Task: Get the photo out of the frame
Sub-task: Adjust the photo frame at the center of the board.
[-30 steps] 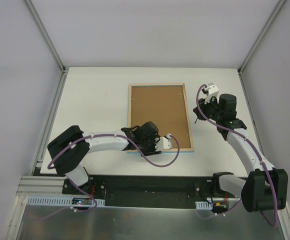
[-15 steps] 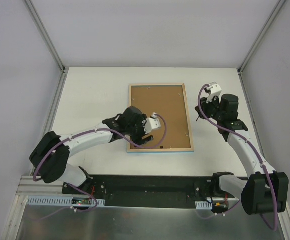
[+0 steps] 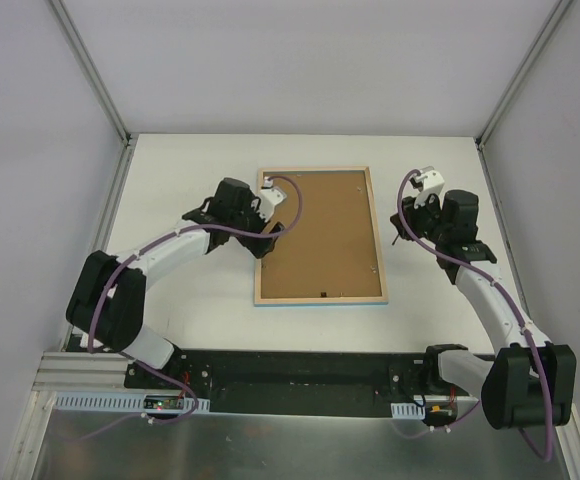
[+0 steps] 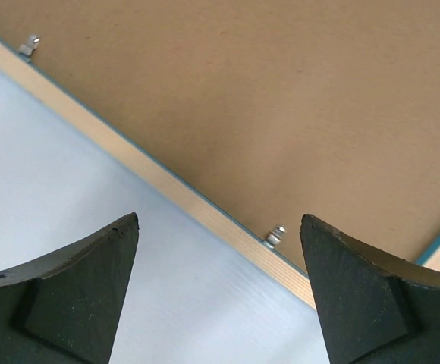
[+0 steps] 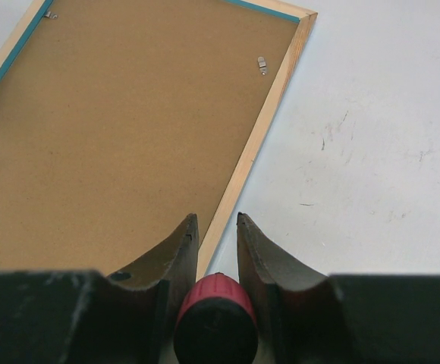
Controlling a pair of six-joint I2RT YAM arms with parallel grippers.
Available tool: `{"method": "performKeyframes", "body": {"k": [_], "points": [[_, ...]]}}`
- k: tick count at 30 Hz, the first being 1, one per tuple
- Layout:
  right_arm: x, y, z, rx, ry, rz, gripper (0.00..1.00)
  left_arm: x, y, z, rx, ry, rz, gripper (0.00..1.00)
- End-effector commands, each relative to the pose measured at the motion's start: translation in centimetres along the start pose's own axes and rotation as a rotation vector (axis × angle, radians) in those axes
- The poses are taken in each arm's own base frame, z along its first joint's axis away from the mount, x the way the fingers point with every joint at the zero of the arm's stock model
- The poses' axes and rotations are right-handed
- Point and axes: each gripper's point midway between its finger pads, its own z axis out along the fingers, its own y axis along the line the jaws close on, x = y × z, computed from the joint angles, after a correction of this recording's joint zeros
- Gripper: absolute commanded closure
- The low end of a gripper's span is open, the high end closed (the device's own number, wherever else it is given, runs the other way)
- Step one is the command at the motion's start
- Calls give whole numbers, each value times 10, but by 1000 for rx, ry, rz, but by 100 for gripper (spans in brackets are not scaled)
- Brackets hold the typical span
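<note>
The frame (image 3: 320,240) lies face down on the white table, brown back panel up, pale wood rim around it. It also shows in the left wrist view (image 4: 296,98) and the right wrist view (image 5: 121,129). The photo is hidden under the back panel. My left gripper (image 3: 266,238) is open and empty, above the frame's left edge; small metal clips (image 4: 277,235) sit on the rim between its fingers (image 4: 76,288). My right gripper (image 3: 398,232) is shut on a red-handled screwdriver (image 5: 216,318), just right of the frame's right edge.
White table (image 3: 190,180) with grey walls on three sides. A metal rail runs along each side. A small dark hanger tab (image 3: 323,292) sits near the frame's near edge. More clips show on the panel in the right wrist view (image 5: 262,65).
My left gripper has swung from the frame's near edge up and left to its left edge. The right arm has barely moved.
</note>
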Motion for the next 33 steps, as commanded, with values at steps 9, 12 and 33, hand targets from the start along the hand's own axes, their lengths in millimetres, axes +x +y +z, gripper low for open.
{"method": "performKeyframes", "body": {"k": [9, 12, 33], "points": [[-15, 2, 0, -23, -64, -7, 99, -3, 68, 17, -41, 62, -342, 27], [-13, 2, 1, -27, -59, -3, 99, 2, 65, 24, -26, 78, -379, 28], [-10, 3, 3, -37, -51, 5, 99, 30, 39, 48, 79, 169, -578, 41]]}}
